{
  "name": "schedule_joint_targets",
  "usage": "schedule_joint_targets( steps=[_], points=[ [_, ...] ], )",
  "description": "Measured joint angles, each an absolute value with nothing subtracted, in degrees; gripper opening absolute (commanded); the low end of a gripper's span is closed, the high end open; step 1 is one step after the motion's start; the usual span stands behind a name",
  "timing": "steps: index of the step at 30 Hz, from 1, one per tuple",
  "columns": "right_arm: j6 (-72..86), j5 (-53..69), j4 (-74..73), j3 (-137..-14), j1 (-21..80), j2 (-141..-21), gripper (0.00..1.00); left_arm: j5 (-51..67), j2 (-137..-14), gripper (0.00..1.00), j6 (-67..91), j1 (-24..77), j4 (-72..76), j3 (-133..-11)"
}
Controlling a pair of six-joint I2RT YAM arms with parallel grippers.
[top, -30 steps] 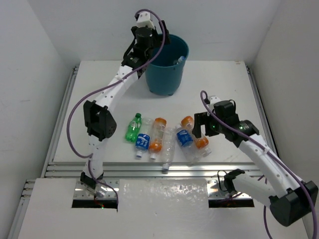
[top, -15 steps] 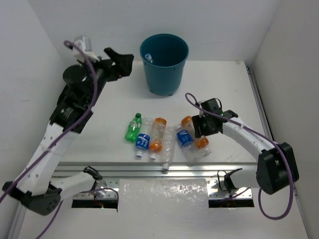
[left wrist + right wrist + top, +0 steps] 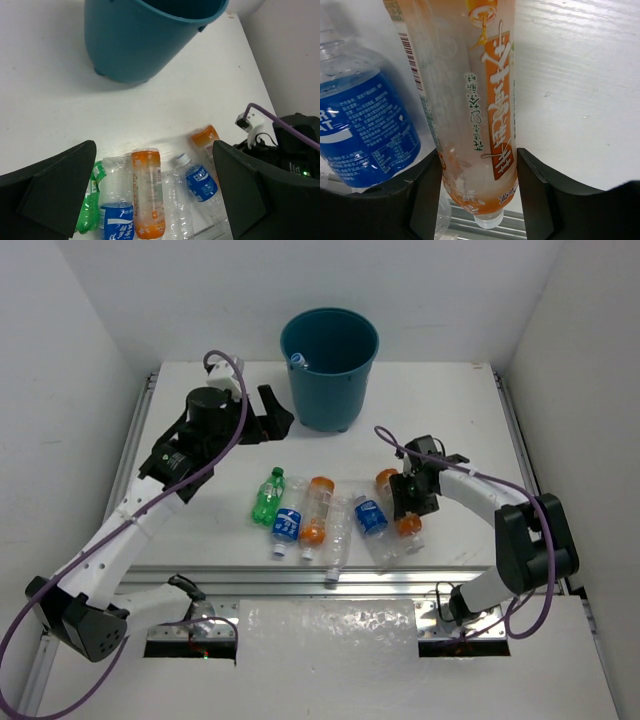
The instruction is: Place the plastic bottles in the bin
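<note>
— Plastic bottles (image 3: 330, 522): which one do the fingers have?
— The right gripper (image 3: 477, 182) is clenched on the orange-labelled bottle (image 3: 470, 90). A black finger presses each side of its clear body, close to the neck.
— How does that bottle look?
— Clear plastic, an orange label with green print, and a pale cap pointing to the near edge of the table (image 3: 450, 420). It lies at the right end of the row.
— And the rest?
— A blue-labelled bottle (image 3: 365, 135) is just beside it on the left. Then come an unlabelled clear bottle (image 3: 340, 540), a second orange bottle (image 3: 317, 510), a second blue bottle (image 3: 287, 526) and a green bottle (image 3: 267, 496) at the left end. All lie on their sides near the near edge, about mid-width.
— The other fingers?
— The left gripper (image 3: 274, 412) is spread wide with nothing between its fingers, above the table just left of the bin (image 3: 325, 400).
— The bin?
— Round, teal-blue, narrower at its base, upright at the middle of the far edge. One capped bottle (image 3: 297, 360) shows inside, against its left wall.
</note>
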State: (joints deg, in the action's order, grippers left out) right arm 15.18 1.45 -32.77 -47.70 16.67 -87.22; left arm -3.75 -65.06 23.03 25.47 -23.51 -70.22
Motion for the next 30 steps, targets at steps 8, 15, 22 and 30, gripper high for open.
schedule_joint_targets(
  steps=[8, 15, 22, 30],
  points=[
    [15.62, 0.19, -33.26, -47.77, 15.16, -81.41, 0.16, 10.55, -68.97, 1.0, 24.58, 25.82, -12.75, -67.16],
    [16.71, 11.49, -30.94, -52.29, 15.07, -62.87, 0.16, 24.62, -77.43, 1.0, 26.83, 27.88, -2.28, -66.0],
    [20.27, 33.12, -24.36, -54.68, 15.09, -58.33, 0.17, 29.39, -83.31, 1.0, 26.63, 36.67, 0.27, -70.57],
    [23.49, 46.7, -20.97, -54.65, 15.11, -56.69, 0.2, 34.11, -85.58, 0.29, 28.45, 39.05, 5.98, -72.97]
  ],
)
